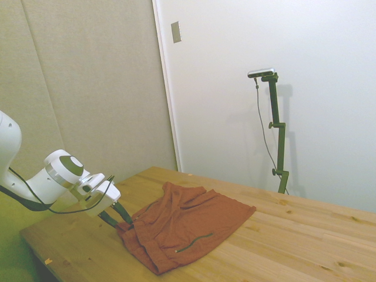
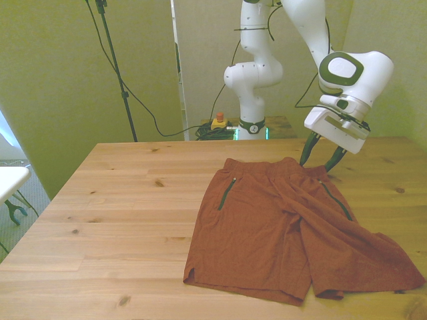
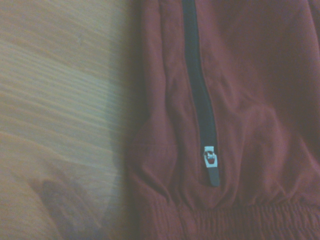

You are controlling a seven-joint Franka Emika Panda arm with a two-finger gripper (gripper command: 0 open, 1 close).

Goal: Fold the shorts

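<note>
**One claw poised at the waistband corner, fold not yet begun**

The rust-red soft fabric shorts point(image 2: 287, 227) lay spread flat on the pale wooden tabletop point(image 2: 120, 200), waistband toward the far edge and both legs running toward the near edge, the leg on the front view's right splaying outward. No part was doubled over, so the folding itself had not started; the step in hand looked like the approach for a first grasp.

The white arm's two-finger claw point(image 2: 319, 159) hung tilted over the waistband corner on the front view's right, its dark fingers spread apart with nothing between them. The tips seemed to sit just at the cloth's edge, though whether they touched it could not be told from either wide view. The wrist view showed the thin dark zip line point(image 3: 199, 100) with its small metal pull point(image 3: 210, 157) and the gathered waistband point(image 3: 240, 220) close below.

The next move probably called for lowering the tips onto that corner, pinching a single layer or the band, then carrying it across toward the front view's left.

A small yellow box with a red button point(image 2: 218, 122) and loose cables lay behind the tabletop, well apart from the work. Nothing stood between claw and cloth; the likeliest trouble was the limp fabric slipping or bunching.
</note>
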